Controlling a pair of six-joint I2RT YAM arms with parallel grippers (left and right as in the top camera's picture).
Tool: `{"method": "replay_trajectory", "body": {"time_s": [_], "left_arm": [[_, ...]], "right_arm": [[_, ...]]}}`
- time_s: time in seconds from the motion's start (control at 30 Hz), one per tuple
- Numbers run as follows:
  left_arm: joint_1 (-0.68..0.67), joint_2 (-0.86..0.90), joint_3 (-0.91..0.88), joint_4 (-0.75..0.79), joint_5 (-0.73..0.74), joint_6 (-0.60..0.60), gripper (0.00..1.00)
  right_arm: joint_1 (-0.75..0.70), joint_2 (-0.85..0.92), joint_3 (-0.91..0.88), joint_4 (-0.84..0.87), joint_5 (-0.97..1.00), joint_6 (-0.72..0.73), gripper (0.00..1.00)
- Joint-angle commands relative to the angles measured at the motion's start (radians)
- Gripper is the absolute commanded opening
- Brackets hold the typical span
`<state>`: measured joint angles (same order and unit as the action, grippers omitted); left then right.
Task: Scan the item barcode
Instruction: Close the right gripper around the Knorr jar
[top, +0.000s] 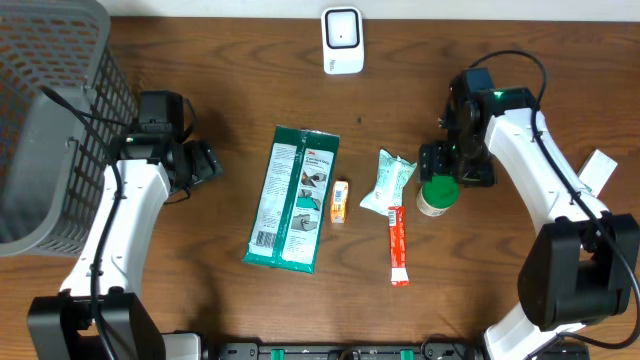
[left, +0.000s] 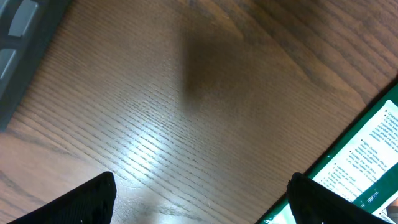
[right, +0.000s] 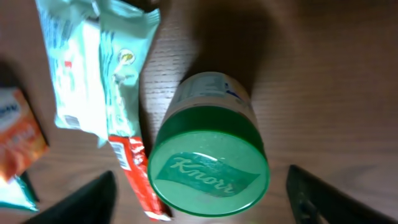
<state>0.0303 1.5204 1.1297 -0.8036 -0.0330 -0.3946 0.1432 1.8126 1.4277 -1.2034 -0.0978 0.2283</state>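
One Knorr jar (top: 437, 196), green lid up, stood right of centre in the overhead frame on the wooden table (top: 200, 300). Over it sat the right gripper (right: 199, 196). Its fingers (right: 93, 202) were spread wide either side of the lid, with a gap visible on both sides in the right wrist view: released, not gripping.

A pale green packet (top: 388, 182) lay just left of the jar. A red stick sachet (top: 398, 245) lay below it, its upper end at the packet's lower edge. The small orange box (top: 340, 201) was further left, just beside the large green pack (top: 292, 198). The white scanner (top: 342, 40) was at top centre, well apart from the jar.

At left of the overhead frame, the left gripper (left: 202, 202) had its fingers spread and released over the wood. A corner of the large green pack showed at the lower right of the left wrist view. The grey basket (top: 50, 120) filled the upper left corner.
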Motion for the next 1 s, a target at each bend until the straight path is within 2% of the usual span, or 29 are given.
{"method": "replay_trajectory", "body": {"time_s": [0.0,0.17,0.63,0.73,0.97], "left_arm": [[0.003,-0.003,0.005,0.000,-0.016,0.005,0.89],[0.003,-0.003,0.005,0.000,-0.016,0.005,0.89],[0.003,-0.003,0.005,0.000,-0.016,0.005,0.89],[0.003,-0.003,0.005,0.000,-0.016,0.005,0.89],[0.003,-0.003,0.005,0.000,-0.016,0.005,0.89]], "right_arm": [[0.010,-0.015,0.016,-0.005,-0.021,-0.005,0.75],[0.021,-0.015,0.007,-0.003,-0.054,0.003,0.82],[0.021,-0.015,-0.109,0.101,-0.049,0.003,0.76],[0.021,-0.023,-0.091,0.109,-0.051,0.003,0.76],[0.021,-0.070,0.037,0.013,-0.050,0.002,0.86]]}}
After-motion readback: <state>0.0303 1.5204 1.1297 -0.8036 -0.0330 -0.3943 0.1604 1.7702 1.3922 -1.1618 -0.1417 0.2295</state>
